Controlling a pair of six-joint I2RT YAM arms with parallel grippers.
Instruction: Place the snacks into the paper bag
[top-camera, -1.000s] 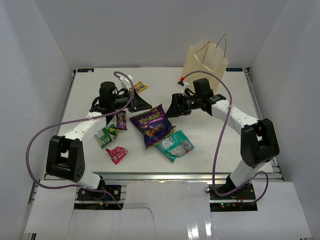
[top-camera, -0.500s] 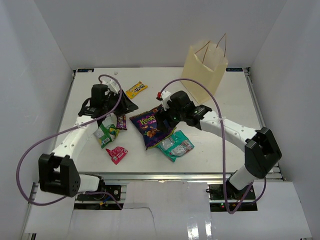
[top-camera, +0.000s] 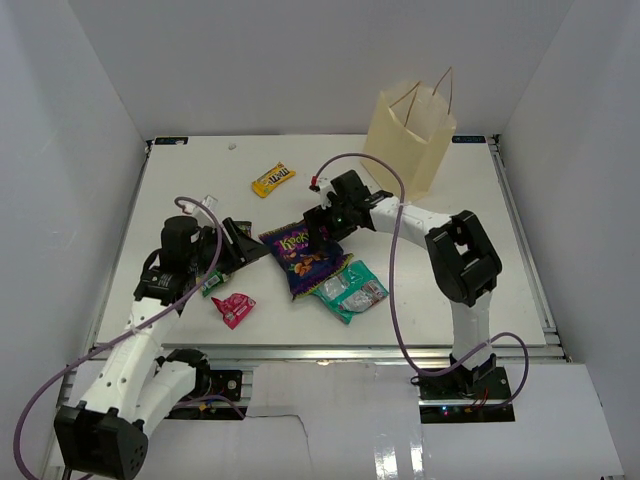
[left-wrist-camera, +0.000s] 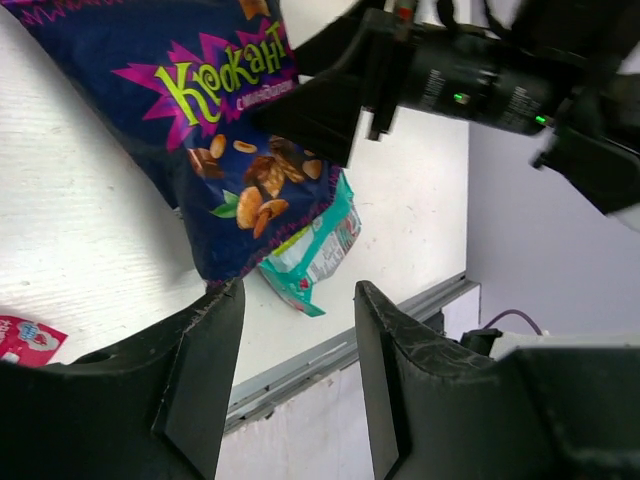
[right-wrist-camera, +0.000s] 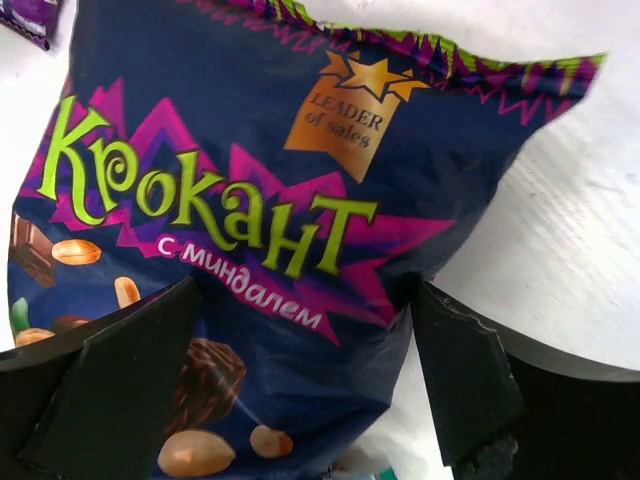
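Observation:
The big purple chip bag (top-camera: 305, 258) lies flat mid-table. My right gripper (top-camera: 318, 225) is open over its far end, its jaws standing wide on either side of the bag's right part. My left gripper (top-camera: 245, 245) is open and empty, hovering just left of the purple bag (left-wrist-camera: 220, 110). A teal-white pouch (top-camera: 350, 290) rests against the bag's near corner. The red wrapper (top-camera: 233, 309) lies near the front left. A yellow pack (top-camera: 272, 180) sits at the back. A green pack (top-camera: 212, 285) peeks out under my left arm. The paper bag (top-camera: 410, 135) stands upright at the back right.
White walls close in the table on the left, right and back. The table's metal front edge (left-wrist-camera: 330, 355) runs just beyond the teal-white pouch (left-wrist-camera: 315, 250). The right arm's purple cable (top-camera: 395, 250) loops above the table's right half.
My left gripper has opened and drawn back toward the near left. My right gripper has come down over the purple bag's far end.

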